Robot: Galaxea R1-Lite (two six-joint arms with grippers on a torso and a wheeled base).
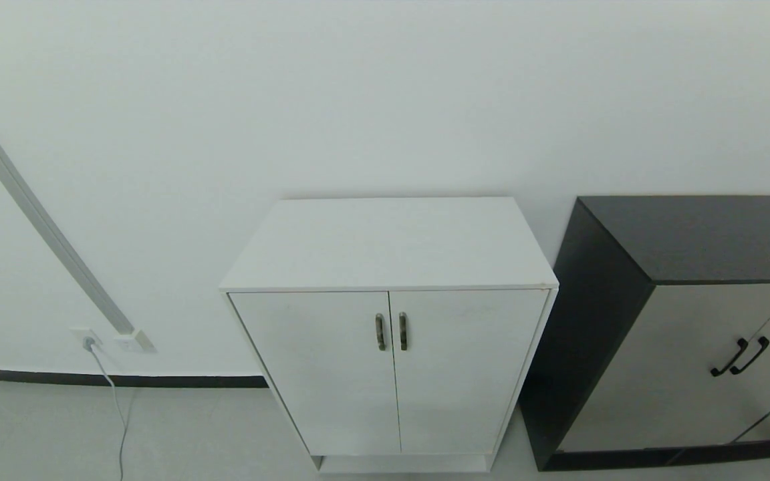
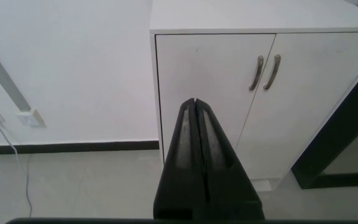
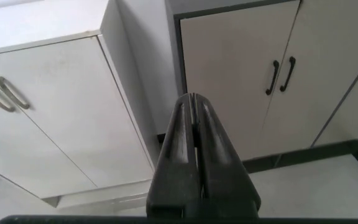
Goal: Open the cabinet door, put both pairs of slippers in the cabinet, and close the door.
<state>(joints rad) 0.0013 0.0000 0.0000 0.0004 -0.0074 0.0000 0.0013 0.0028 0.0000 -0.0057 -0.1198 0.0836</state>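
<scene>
Head view: white cabinet [image 1: 388, 374] on the floor against the wall, both doors shut, two handles [image 1: 380, 332] side by side at the centre seam. Dark cabinet [image 1: 599, 321] just beside it on the right. Wall socket [image 1: 87, 339] with a plugged-in cable low on the left.

Left wrist view: left pincer [image 2: 195, 106] closed tight, fingers pressed together, gripping nothing. In front of the white cabinet's left door, apart from it.

Right wrist view: right pincer [image 3: 192, 99] closed tight, empty. In front of the gap between the two cabinets.
</scene>
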